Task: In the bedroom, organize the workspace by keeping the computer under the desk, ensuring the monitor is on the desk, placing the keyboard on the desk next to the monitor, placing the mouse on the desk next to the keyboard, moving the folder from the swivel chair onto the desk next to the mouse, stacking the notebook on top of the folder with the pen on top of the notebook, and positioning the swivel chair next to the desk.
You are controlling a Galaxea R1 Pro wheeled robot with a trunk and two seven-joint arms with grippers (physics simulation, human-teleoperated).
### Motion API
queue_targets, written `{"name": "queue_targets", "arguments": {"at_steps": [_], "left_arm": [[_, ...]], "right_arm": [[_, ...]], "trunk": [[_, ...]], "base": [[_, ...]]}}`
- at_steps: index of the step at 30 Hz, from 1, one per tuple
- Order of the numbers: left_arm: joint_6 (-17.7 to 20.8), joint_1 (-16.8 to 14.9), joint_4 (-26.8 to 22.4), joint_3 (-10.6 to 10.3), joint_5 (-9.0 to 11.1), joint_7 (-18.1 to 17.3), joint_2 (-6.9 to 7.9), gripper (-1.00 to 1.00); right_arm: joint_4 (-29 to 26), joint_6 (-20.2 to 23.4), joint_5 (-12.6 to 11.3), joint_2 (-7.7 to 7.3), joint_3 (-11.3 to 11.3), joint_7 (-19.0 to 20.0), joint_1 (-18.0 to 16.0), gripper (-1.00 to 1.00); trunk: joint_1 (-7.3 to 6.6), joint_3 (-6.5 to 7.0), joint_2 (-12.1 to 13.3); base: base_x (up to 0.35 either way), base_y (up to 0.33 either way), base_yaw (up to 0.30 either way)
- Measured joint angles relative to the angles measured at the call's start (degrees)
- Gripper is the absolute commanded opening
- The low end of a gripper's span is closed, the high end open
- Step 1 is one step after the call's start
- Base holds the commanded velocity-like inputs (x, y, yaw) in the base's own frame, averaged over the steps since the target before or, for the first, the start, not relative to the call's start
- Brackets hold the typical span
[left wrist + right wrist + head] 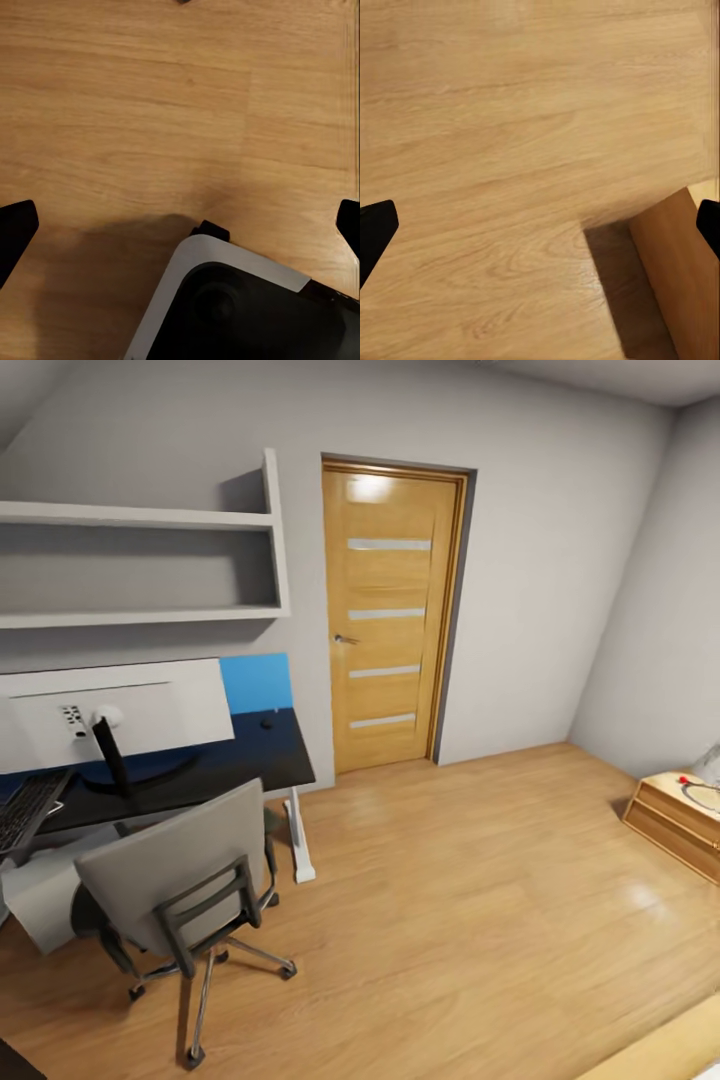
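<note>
Swivel chair [185, 885] sits lower left of frame w/ table [230, 765] just behind — both claws spread wide, nothing held, over bare floor [480, 900].

Home bedroom with a study corner. Left of frame: black desk surface [250, 760] with monitor [115, 718] and keyboard [25, 810], grey swivel chair [175, 880] in front, white wall shelves [150, 565] above. Wooden door [390, 615] centre, plank floor [480, 910], low wooden cabinet [680, 825] at right edge.
</note>
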Motion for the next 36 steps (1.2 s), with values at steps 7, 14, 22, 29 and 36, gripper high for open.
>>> {"name": "queue_targets", "arguments": {"at_steps": [7, 14, 22, 29, 36], "left_arm": [[0.0, 0.0, 0.0, 0.0, 0.0, 0.0, 0.07, 1.00], [0.0, 0.0, 0.0, 0.0, 0.0, 0.0, 0.07, 1.00], [-0.1, 0.0, 0.1, 0.0, 0.0, 0.0, 0.07, 1.00], [-0.1, 0.0, 0.0, 0.0, 0.0, 0.0, 0.05, 1.00], [-0.1, 0.0, 0.0, -0.1, 0.0, 0.0, 0.04, 1.00]], "right_arm": [[0.0, 0.0, 0.0, 0.04, 0.1, 0.0, 0.0, 1.00], [0.0, 0.0, 0.0, 0.05, 0.3, 0.0, 0.0, 1.00], [0.0, 0.0, 0.0, 0.04, 0.3, 0.0, 0.0, 1.00], [0.0, 0.1, 0.1, 0.04, 0.3, 0.0, 0.0, 1.00], [0.0, 0.1, 0.1, 0.04, 0.7, 0.1, 0.0, 1.00]], "trunk": [[-0.01, 0.28, 0.0], [-0.02, 0.29, 0.0], [-0.02, 0.29, 0.0], [-0.02, 0.16, 0.0], [0.00, -0.06, 0.0]], "base": [[0.224, -0.187, -0.119], [0.312, -0.055, -0.003], [0.331, 0.002, -0.113], [0.329, 0.127, -0.255], [0.249, 0.144, -0.250]]}}
